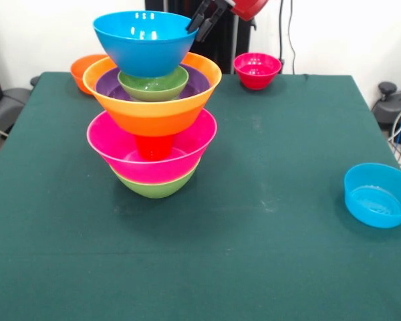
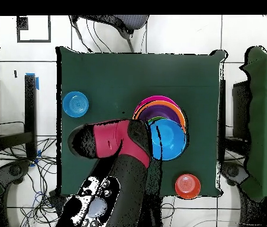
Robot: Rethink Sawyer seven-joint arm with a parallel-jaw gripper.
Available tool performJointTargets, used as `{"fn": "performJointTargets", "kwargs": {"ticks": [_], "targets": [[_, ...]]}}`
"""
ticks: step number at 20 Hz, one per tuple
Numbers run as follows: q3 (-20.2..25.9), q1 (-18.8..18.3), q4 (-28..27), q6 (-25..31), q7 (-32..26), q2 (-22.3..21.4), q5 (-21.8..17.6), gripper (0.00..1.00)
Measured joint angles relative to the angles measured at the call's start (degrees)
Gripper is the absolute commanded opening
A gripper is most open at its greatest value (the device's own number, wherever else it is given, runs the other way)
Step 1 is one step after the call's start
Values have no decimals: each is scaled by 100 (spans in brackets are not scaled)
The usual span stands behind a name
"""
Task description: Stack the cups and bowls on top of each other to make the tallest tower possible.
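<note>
The tower stands left of the table's middle. From the bottom it is a green bowl (image 1: 155,186), a pink bowl (image 1: 120,144), an upside-down red cup (image 1: 154,146), a large orange bowl (image 1: 152,110), a purple bowl (image 1: 107,82) and a small green bowl (image 1: 153,85). A medium blue bowl (image 1: 145,43) sits on top, slightly tilted; it also shows in the overhead view (image 2: 170,140). My gripper (image 1: 202,25) is at the blue bowl's far right rim. From above, the arm (image 2: 109,142) hides the gripper.
A small orange bowl (image 1: 80,67) (image 2: 187,186) sits at the far left behind the tower. A small red bowl (image 1: 256,70) sits at the far side, right of the tower. A small blue bowl (image 1: 377,196) (image 2: 75,103) sits near the right edge.
</note>
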Motion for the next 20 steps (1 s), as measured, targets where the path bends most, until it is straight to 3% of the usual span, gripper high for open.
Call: {"fn": "performJointTargets", "kwargs": {"ticks": [20], "targets": [[0,0,2,-239,0,4,0,0]]}}
